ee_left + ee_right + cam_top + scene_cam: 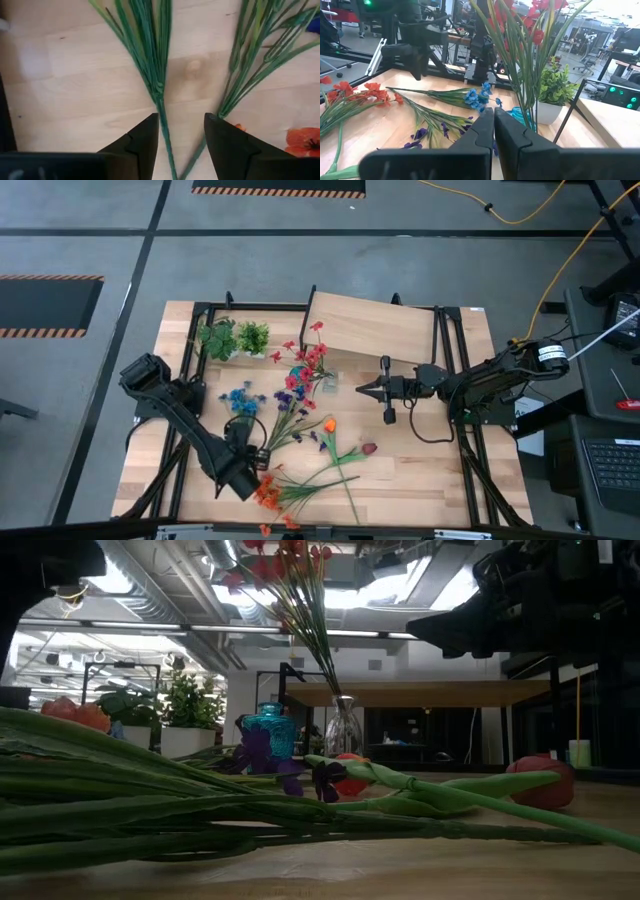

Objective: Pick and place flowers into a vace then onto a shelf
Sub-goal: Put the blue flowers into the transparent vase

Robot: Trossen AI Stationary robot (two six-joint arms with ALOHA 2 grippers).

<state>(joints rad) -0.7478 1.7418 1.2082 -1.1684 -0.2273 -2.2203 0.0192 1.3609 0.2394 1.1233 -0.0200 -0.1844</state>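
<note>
Light-wood table [420, 470], flower sprays lying loose near the front edge.
Left gripper [181, 131]: jaws parted, straddling a green stem [164, 127] of the flowers [300, 480] on the tabletop. Right gripper [364, 389]: jaws closed, empty, beside the glass vase [325, 380] holding red flowers [312, 358]. Shelf [372, 325] stands behind the vase.

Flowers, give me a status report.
Left gripper open, fingers straddling a green stem flat on the table. Right gripper shut, empty, near the vase. Red spray already in vase. Nothing blocking.
</note>
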